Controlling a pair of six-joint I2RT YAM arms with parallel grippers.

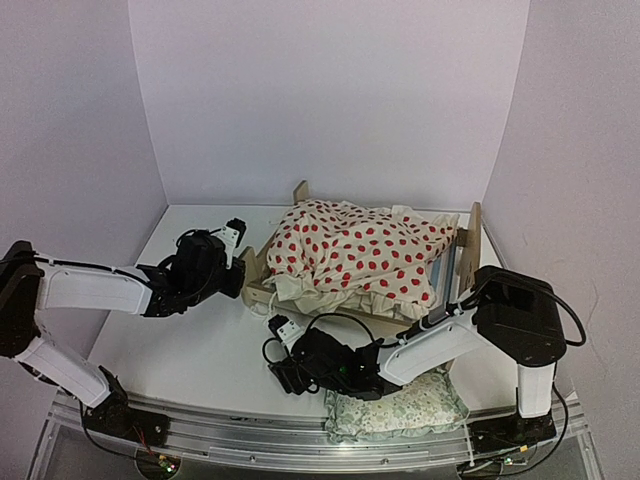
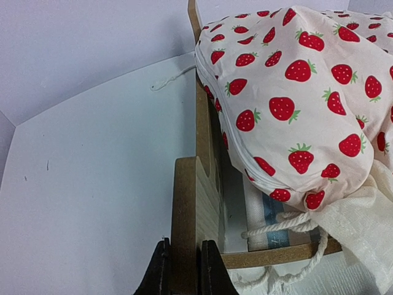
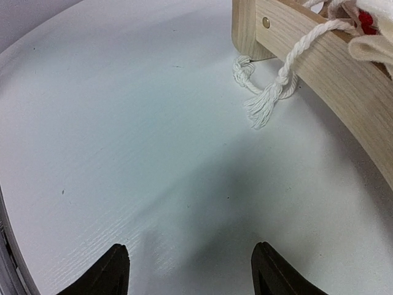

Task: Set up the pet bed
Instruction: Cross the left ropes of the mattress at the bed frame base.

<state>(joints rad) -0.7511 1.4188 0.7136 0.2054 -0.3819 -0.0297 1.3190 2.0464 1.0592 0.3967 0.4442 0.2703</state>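
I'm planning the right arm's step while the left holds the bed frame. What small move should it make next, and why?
Probably lift the right gripper toward the cushion. It is open and empty over the table beside the pet bed, the left gripper clamps its end board, and the cushion lies bunched, spilling over its side.

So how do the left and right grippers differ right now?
The left gripper is shut on the pet bed's wooden end board; the right gripper is open, holding nothing. The left sits at the bed's end; the right hangs over the table beside its side rail. Both are black, two-fingered.
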